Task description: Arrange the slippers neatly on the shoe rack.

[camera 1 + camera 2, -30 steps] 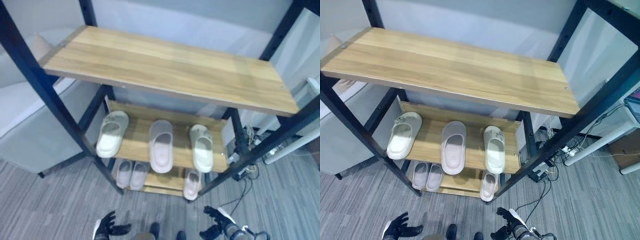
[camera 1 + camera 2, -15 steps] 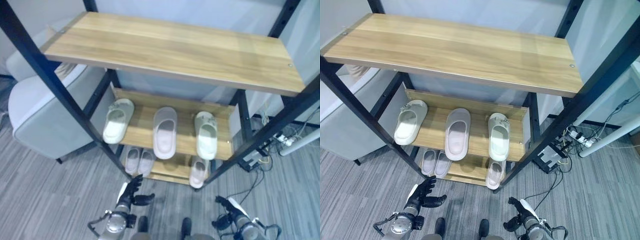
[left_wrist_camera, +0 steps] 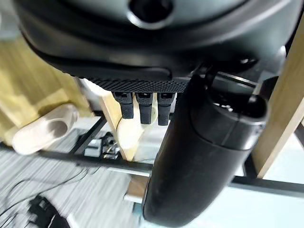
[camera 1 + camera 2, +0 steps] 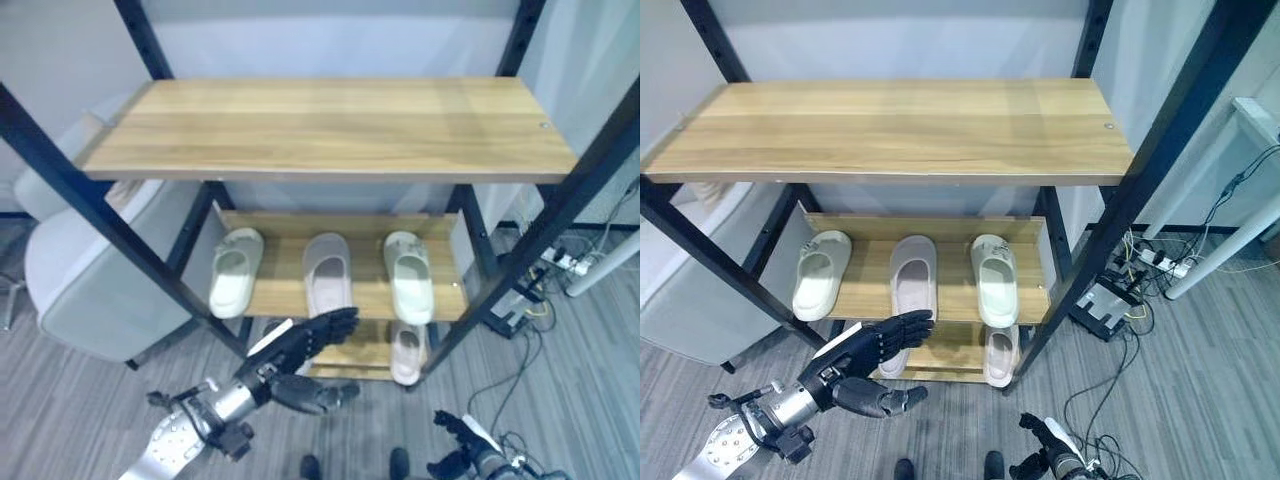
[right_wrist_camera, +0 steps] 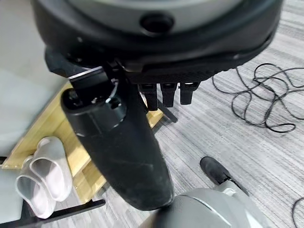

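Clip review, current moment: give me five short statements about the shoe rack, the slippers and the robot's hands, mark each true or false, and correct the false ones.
1. Three slippers lie on the middle shelf. True: a cream slipper, a pale pink slipper and a second cream slipper.
2. The left hand grips a slipper. False: its fingers are straight and it holds nothing, reaching toward the rack's lower part.
3. The top shelf holds a pair of slippers. False: it is bare wood.
4. The right hand is low, near the floor, apart from the rack. True.
5. The bottom shelf has no slippers. False: a slipper lies at its right end.
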